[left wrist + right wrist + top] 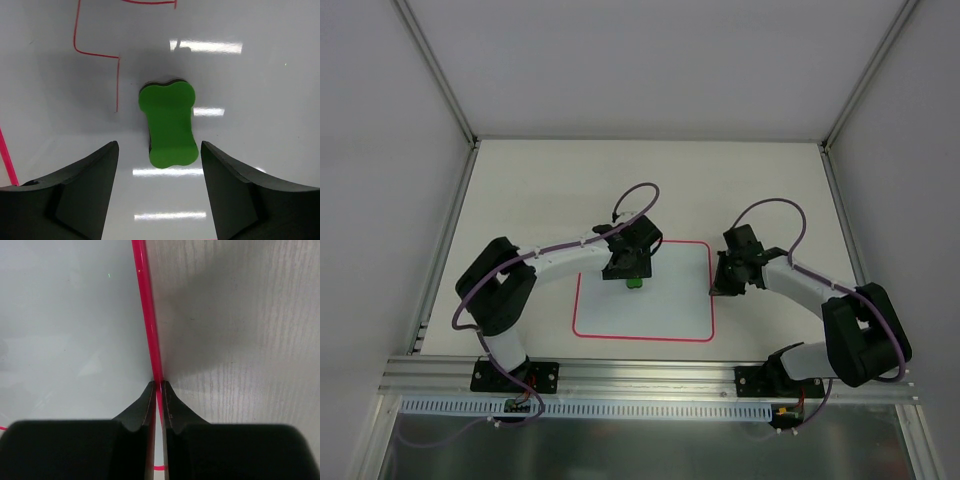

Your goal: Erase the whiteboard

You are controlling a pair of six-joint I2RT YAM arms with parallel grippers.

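two arms reach in over the table (760,190) from my side. the whiteboard (640,315) lies flat in the middle of the table, between the arms, with a thin red-pink border all round it.

my left end effector (632,272) hangs over the far half of the board, pointing down. on the left wrist camera its fingers (80,195) are spread wide and released, gripping nothing. a green eraser (167,125) lies on the board in the gap ahead of them. it is bone-shaped, with a dark layer under the green top, and there is bare board on either side, so neither finger touches it.

just left of the eraser in that view i see a red marker line (118,80). it comes down, steps to the right, then drops again and ends near the eraser without touching it. a second red stroke (150,2) shows at the top edge of that view.

my right end effector (722,288) sits at the board's right edge. on the right wrist camera its fingers (147,402) are clenched tip to tip right over the border, with the white board on one side and the pale, grained table on the other. i cannot tell whether the tips press on the edge or only hover above it.
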